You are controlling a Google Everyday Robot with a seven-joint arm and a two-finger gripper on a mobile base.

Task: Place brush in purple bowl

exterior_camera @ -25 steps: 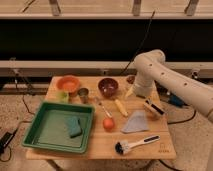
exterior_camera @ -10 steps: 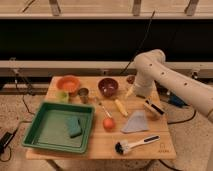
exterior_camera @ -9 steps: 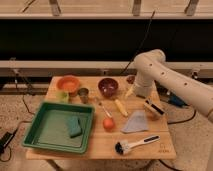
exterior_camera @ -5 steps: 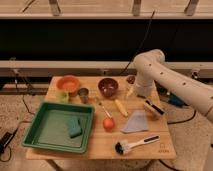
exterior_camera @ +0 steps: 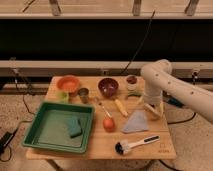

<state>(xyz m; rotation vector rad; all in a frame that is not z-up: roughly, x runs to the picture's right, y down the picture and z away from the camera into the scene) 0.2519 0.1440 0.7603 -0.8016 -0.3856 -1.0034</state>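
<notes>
While the arm (exterior_camera: pixel 176 91) bends down over the right side of the worktop (exterior_camera: pixel 100 146), the tool (exterior_camera: pixel 151 107) hangs to the right of the purple bowl (exterior_camera: pixel 108 86) and somewhat nearer to the camera than it, low over the wood. The tool is spread.

The brush (exterior_camera: pixel 136 144) lies flat on the worktop, well apart from the purple bowl, near the front edge and a little to the right of the bowl. Its black head points to the left and its white handle goes up to the right. It is also apart from the tool.

The purple bowl stands upright at the back of the worktop. Just to the right of it is a white cup (exterior_camera: pixel 132 81) with something dark inside. To the left of it is an orange bowl (exterior_camera: pixel 68 83), and between these two bowls, slightly to the front, a grey cup (exterior_camera: pixel 83 93). A green cup (exterior_camera: pixel 63 96) stands further left.

In front of the purple bowl lie a thin utensil (exterior_camera: pixel 103 108) and a yellow piece (exterior_camera: pixel 121 107), and further in front a round orange-red fruit (exterior_camera: pixel 109 124). A grey cloth (exterior_camera: pixel 135 121) lies to the front right of the purple bowl, between the tool and the brush. A tray (exterior_camera: pixel 36 131), green, is to the front left of the purple bowl, with a sponge (exterior_camera: pixel 75 126) in it.
</notes>
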